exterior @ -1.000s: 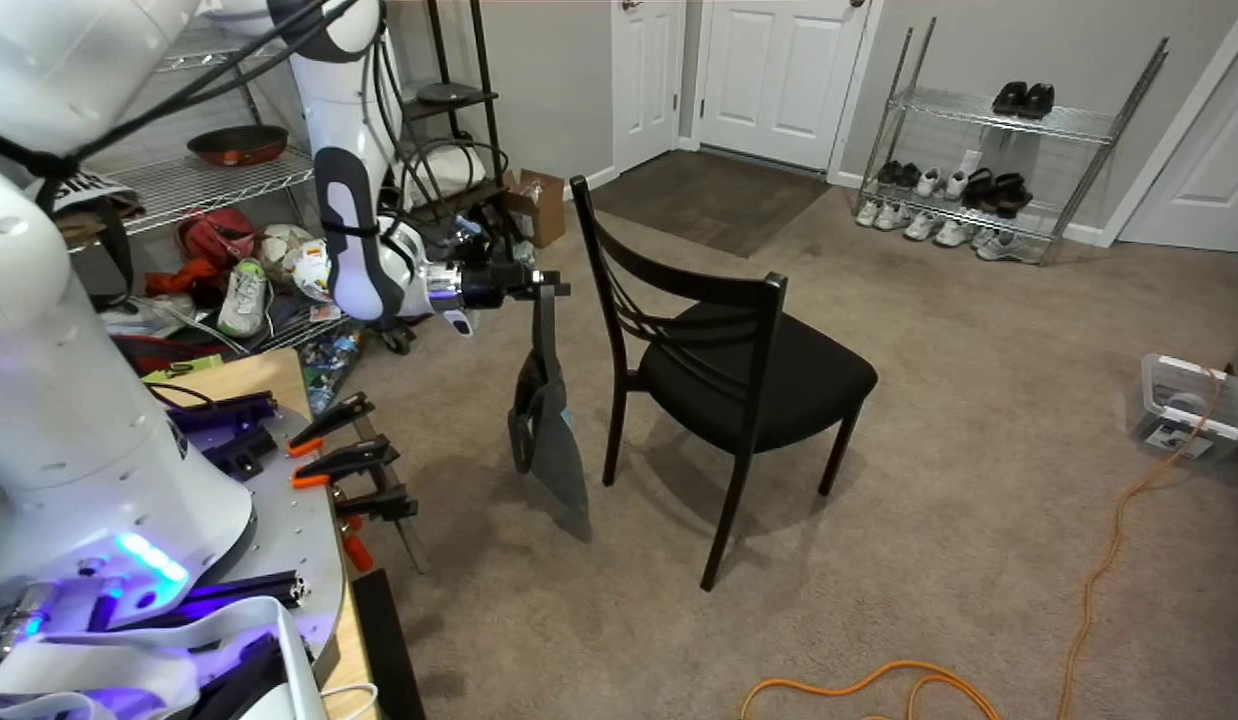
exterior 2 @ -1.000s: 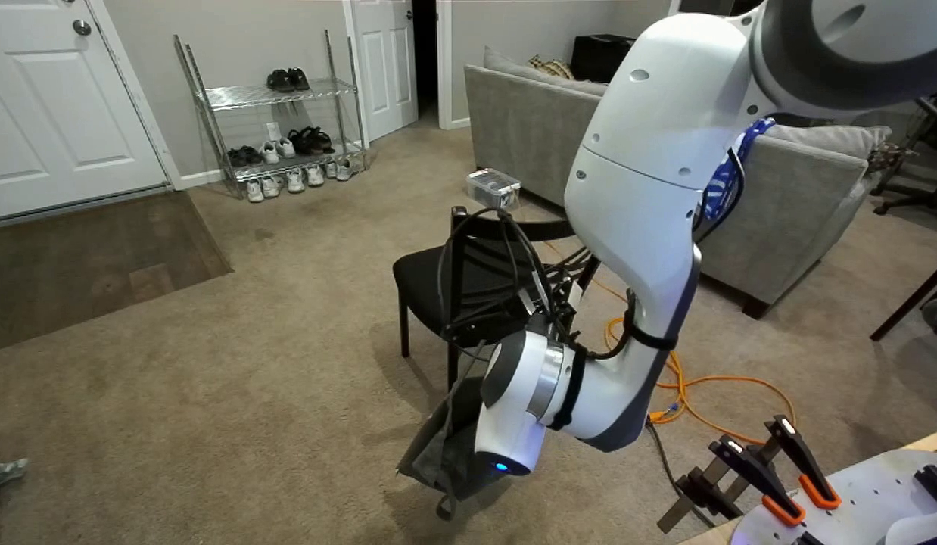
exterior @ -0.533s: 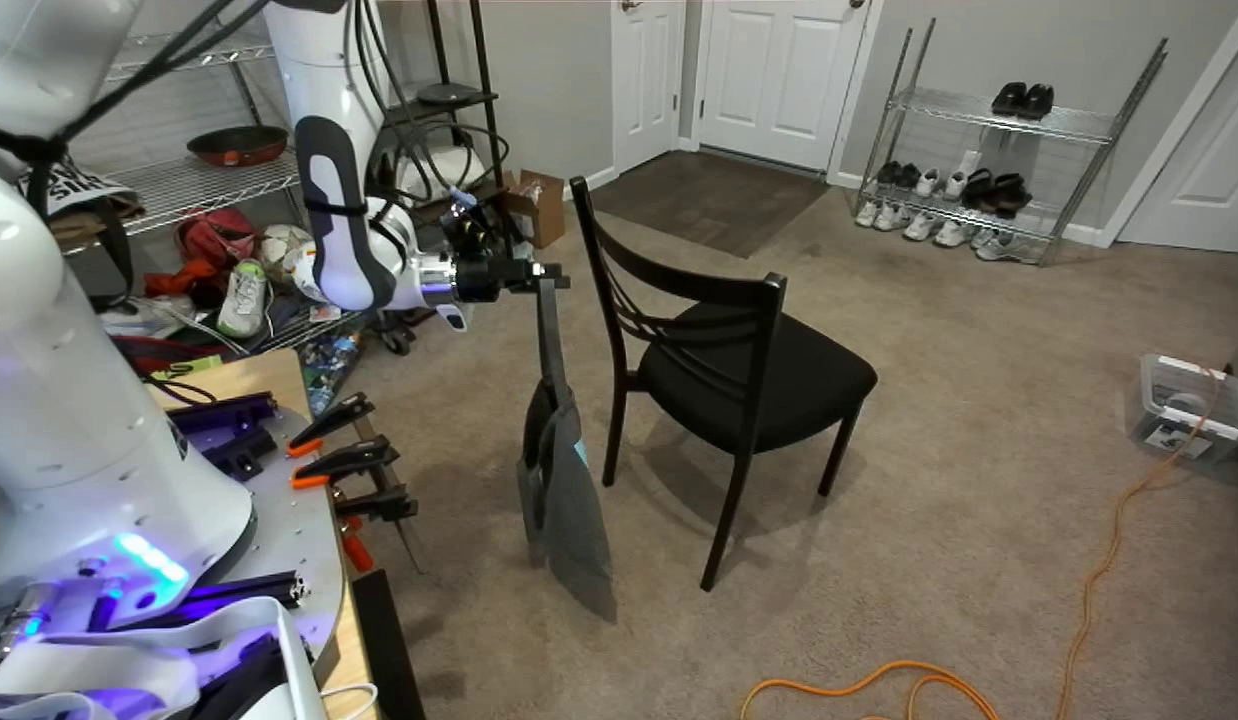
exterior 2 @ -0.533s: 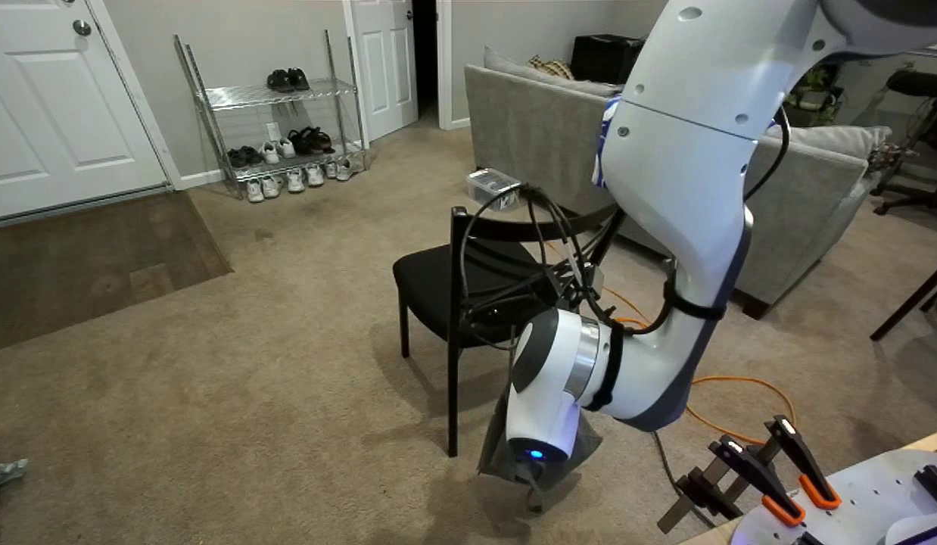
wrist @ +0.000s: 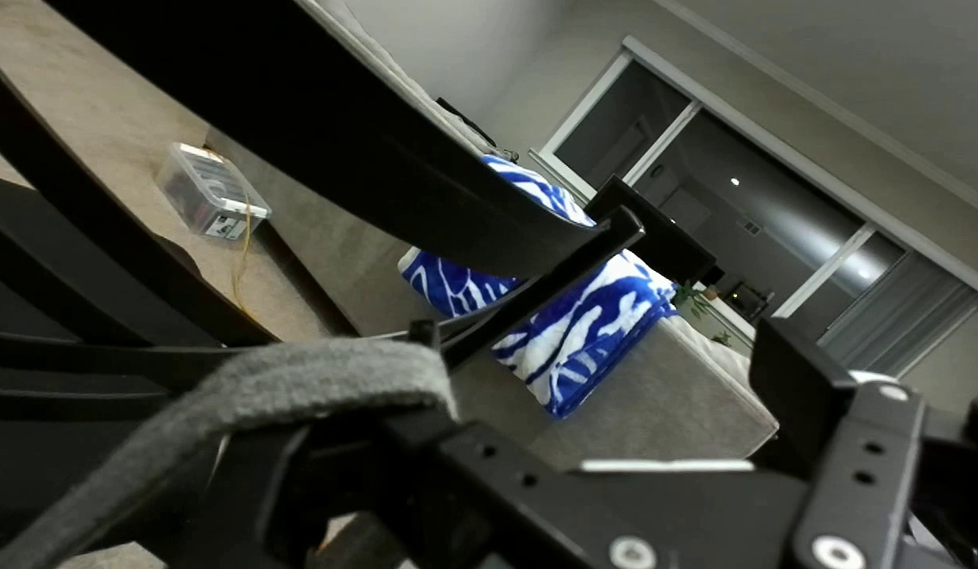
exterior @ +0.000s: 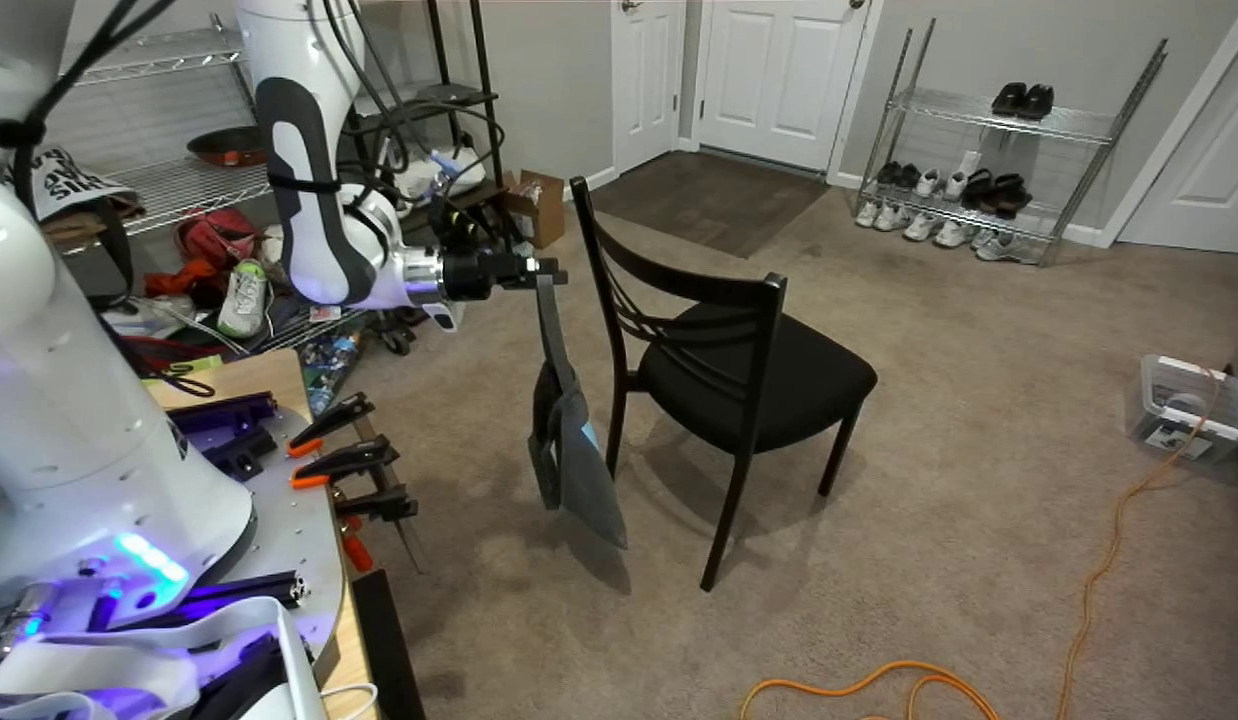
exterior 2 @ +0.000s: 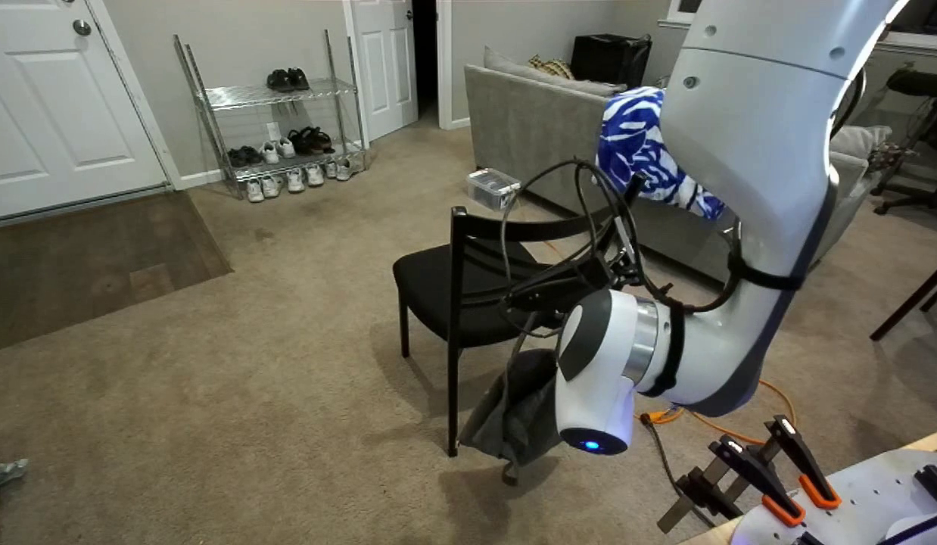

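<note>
The gripper (exterior: pixel 551 270) isn't clamped down on anything: in the wrist view its fingers (wrist: pixel 797 375) are spread wide, and a fuzzy grey strap (wrist: pixel 323 379) is just looped over one of them, trailing off toward 8 o'clock. The other one sits between 3 and 4 o'clock, a big gap away. That strap belongs to a grey fabric bag (exterior: pixel 579 460), dangling over the carpet (exterior: pixel 979 450) at roughly 6 o'clock from the gripper in an exterior view.

Right beside all this is a black chair (exterior: pixel 759 390), around 4 o'clock from the gripper there, and its backrest pretty much fills the wrist view from 8 to 11 o'clock. Honestly can't tell if the bag is brushing the chair leg (exterior: pixel 616 430). In an exterior view the bag is about 5 o'clock from the chair, partly hidden behind the white arm (exterior 2: pixel 756 144).

Other stuff around: black-and-orange clamps (exterior: pixel 344 460) at 8 o'clock and a wire shoe rack (exterior: pixel 959 112) at 2 in an exterior view. Wrist view also gets a blue-and-white blanket (wrist: pixel 592 340) on a grey sofa (wrist: pixel 655 411) at 4 o'clock, plus a clear plastic box (wrist: pixel 185 197) between 9 and 10.
</note>
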`<act>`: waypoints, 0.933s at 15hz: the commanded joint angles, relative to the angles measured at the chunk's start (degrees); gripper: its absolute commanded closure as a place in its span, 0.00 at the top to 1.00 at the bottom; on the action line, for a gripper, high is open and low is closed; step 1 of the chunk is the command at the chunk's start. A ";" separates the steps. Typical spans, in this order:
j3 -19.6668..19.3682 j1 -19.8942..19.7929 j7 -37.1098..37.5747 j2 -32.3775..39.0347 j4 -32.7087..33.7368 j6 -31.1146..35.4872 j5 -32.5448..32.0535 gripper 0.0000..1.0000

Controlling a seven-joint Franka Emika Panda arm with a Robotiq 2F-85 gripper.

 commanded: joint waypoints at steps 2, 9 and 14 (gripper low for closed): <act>0.45 -3.87 6.07 -6.73 -9.02 3.46 -0.85 1.00; -2.44 -10.00 12.24 -9.33 -14.70 9.17 -2.16 1.00; -5.25 -12.95 13.75 -10.18 -16.02 12.31 -4.56 1.00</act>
